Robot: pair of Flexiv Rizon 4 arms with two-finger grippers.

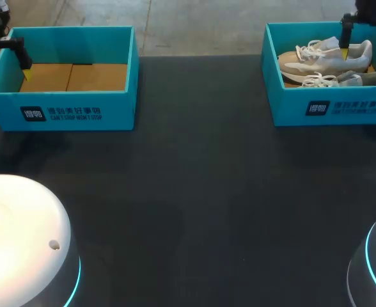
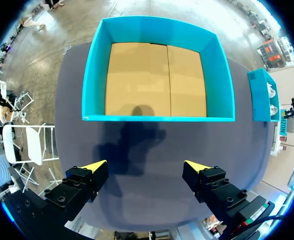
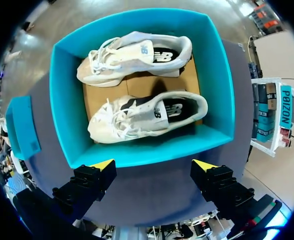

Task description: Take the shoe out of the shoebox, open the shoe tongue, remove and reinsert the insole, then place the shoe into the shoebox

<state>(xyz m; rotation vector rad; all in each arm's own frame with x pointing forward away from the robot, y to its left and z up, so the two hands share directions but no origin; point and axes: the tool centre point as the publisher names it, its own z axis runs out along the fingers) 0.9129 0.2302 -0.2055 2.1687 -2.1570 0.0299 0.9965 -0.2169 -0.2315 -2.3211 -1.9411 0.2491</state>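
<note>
Saw two pale shoes lying side by side in the shoebox (image 1: 329,109) at two o'clock on the table (image 1: 194,192), toes toward nine o'clock, the near shoe (image 3: 147,117) just beside the far shoe (image 3: 137,52). Fitted equally a shoe waiting for lifting out and a shoe already put back; could not tell which. Found the right gripper (image 3: 154,170) hovering before the near wall of this box, fingers spread wide, holding nothing. Found the left gripper (image 2: 146,167) also spread and empty, over bare table before the second box (image 2: 157,119) at ten o'clock, with only its cardboard floor showing.

Judged some risks for any grasp inside the shoebox: hooking the loose laces with a fingertip and dragging the neighbour shoe along; bumping the thin wall and sliding the whole light box; squeezing the soft upper too weakly and letting the shoe tilt or slip.

Noted whitish-grey fabric uppers, dark lining at the collar, thick rounded soles, tangled white laces. Noted stiff teal cardboard walls, a brown floor of two flaps, and a dark matte table surface.
</note>
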